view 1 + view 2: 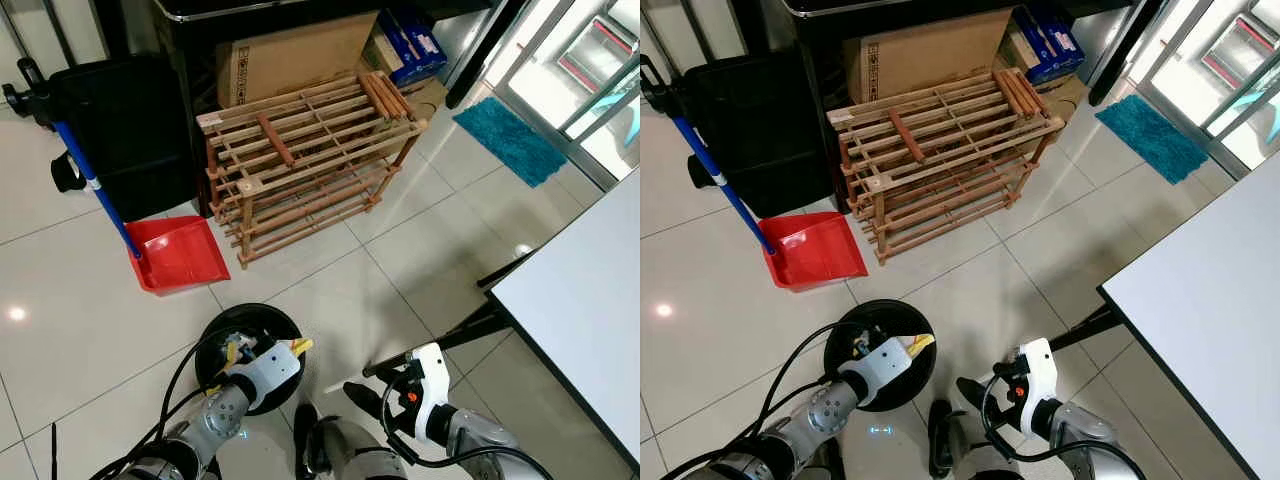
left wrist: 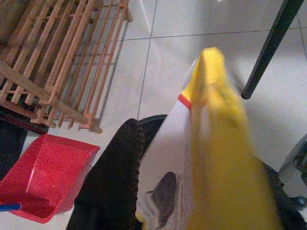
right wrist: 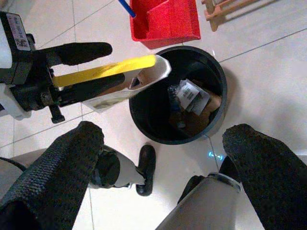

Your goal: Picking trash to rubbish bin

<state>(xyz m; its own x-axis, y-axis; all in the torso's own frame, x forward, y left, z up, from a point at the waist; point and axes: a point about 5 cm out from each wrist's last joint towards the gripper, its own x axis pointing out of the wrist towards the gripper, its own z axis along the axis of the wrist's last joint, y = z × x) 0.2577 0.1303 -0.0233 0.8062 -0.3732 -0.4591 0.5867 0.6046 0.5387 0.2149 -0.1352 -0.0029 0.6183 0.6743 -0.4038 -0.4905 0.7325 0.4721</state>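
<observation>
A round black rubbish bin [image 1: 214, 327] stands on the tiled floor right in front of me. It holds several pieces of paper and cardboard trash [image 3: 192, 98]. My left gripper [image 3: 117, 67] is shut on a flat yellow and white carton [image 2: 216, 143], with a black finger [image 2: 115, 182] alongside it. The carton [image 3: 124, 76] is held above the bin and its tip points out over the right rim. My right gripper [image 3: 165, 134] is open above the floor beside the bin, its fingers wide apart with nothing between them. In the left eye view the right gripper [image 1: 362, 392] sits low, to the right of the bin.
A red dustpan [image 1: 180, 252] with a blue handle lies behind the bin. Beyond it stands a wooden rack [image 1: 310, 150], with a cardboard box [image 1: 290, 55] behind it. A white table [image 1: 590, 290] with a black leg [image 1: 440, 340] borders the right. My black feet [image 3: 144, 167] are beside the bin.
</observation>
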